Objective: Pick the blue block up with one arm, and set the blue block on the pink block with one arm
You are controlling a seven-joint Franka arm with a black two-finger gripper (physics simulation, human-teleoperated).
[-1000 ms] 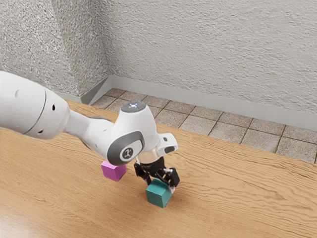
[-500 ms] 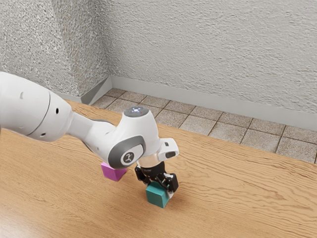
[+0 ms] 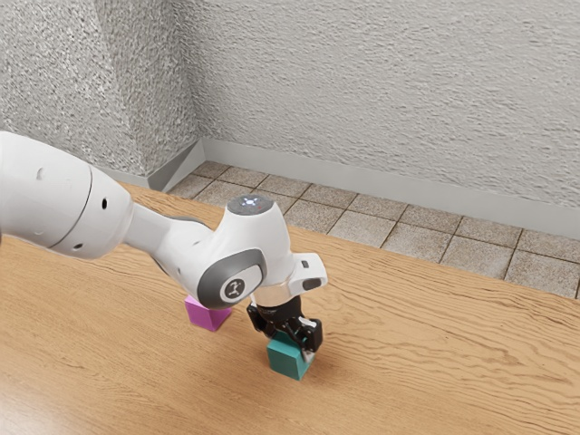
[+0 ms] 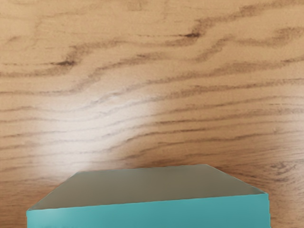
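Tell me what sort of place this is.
Probably a simulated indoor room corner: a light wooden table, rough grey plaster walls, and a beige tiled floor beyond the table.

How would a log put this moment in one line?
gripper: low over blue block | blue block: on table | pink block: apart

Wooden table (image 3: 453, 362) — light tan top with wavy darker grain lines, filling the lower part of the exterior view. In the wrist view, the same grain close up, with a pale glare patch (image 4: 99, 128) on the wood. Past the table's far edge, tiled floor (image 3: 426, 236) — grey-brown square tiles, dark grout. Grey baseboard (image 3: 408, 192) along the foot of the back wall (image 3: 381, 82), rough grey stucco. Side wall (image 3: 63, 72) has the same texture and meets the back wall in a corner at the exterior view's left.
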